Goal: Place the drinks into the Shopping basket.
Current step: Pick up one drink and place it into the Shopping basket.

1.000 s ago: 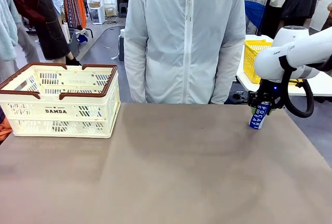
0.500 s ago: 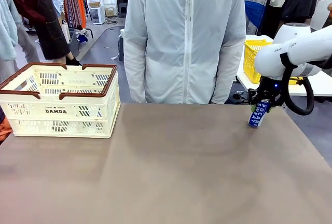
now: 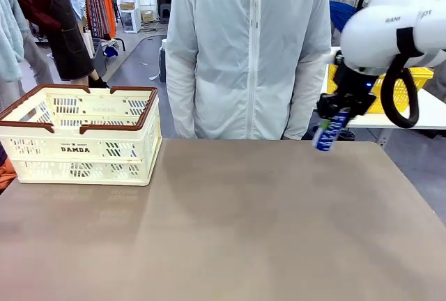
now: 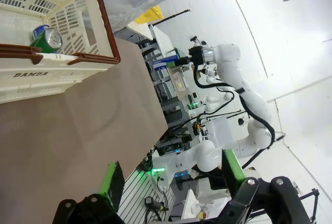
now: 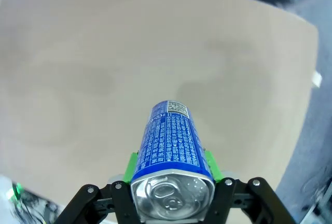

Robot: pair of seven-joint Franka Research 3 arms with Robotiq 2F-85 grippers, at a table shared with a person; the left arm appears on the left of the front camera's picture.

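From my front cam, the right gripper (image 3: 330, 128) is clamped on the blue can (image 3: 327, 132), tilted, up off the table (image 3: 230, 224) at its far right; the Shopping basket (image 3: 80, 136) sits far left. Left wrist cam: left gripper (image 4: 171, 185) spread wide, holding nothing, green can (image 4: 46, 39) lying inside the basket. Right wrist cam: the blue can is pinched between the green pads (image 5: 130, 168).

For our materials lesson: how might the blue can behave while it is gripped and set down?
The blue can looks rigid, so the right tool probably grips it firmly. Its smooth metal may slip. Being slim and round, it could tip or roll.
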